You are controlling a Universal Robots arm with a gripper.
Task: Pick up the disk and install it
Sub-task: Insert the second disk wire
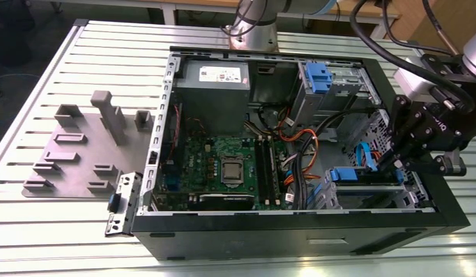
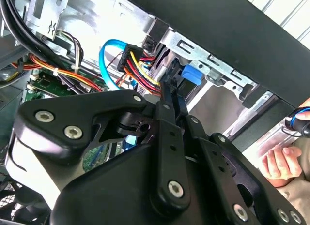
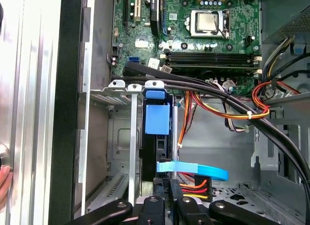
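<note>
Black gripper (image 1: 398, 163) hangs inside the open computer case (image 1: 222, 239), at the drive cage (image 1: 365, 190) on the exterior view's right. In both wrist views its fingers (image 2: 170, 97) are drawn narrow, nearly together, tips at the rear edge of the disk (image 3: 156, 138). Whether they pinch it, cannot tell. Disk stands on edge in the cage slot, blue caddy tab (image 3: 157, 118) toward the motherboard (image 3: 193, 36). Light-blue data cable (image 3: 193, 169) crosses just beside the fingertips; red, yellow and black power leads (image 2: 140, 65) plug in close by. A person's hand (image 2: 281, 162) rests outside the case wall.
</note>
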